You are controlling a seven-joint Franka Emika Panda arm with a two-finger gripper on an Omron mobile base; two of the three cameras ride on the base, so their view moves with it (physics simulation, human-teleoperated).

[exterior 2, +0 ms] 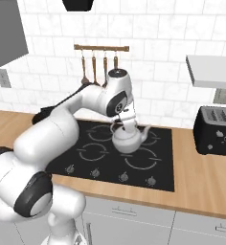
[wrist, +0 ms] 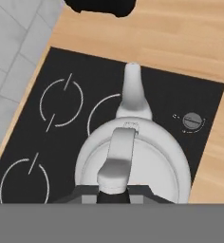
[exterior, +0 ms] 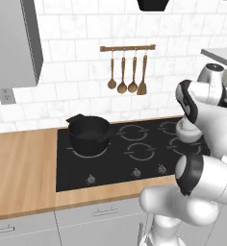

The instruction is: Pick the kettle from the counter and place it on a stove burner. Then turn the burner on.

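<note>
Hand view puts the kettle (wrist: 133,161) right under the gripper (wrist: 115,190), whose jaws are clamped on its arched handle (wrist: 119,156). Treat it as a stiff, smooth metal shell, probably light if empty; the handle top is your only sound hold, and the body may swing under it. From the right base view the kettle (exterior 2: 128,139) sits over the stove (exterior 2: 158,177), near a right-hand burner (exterior 2: 143,160); whether it rests on the glass or hangs just above, I cannot say. The knobs (exterior 2: 124,177) line the near edge. Farther off stand a black pot (exterior: 89,134), the counter (exterior 2: 201,177), a toaster (exterior 2: 215,130) and hanging utensils (exterior: 127,74).
</note>
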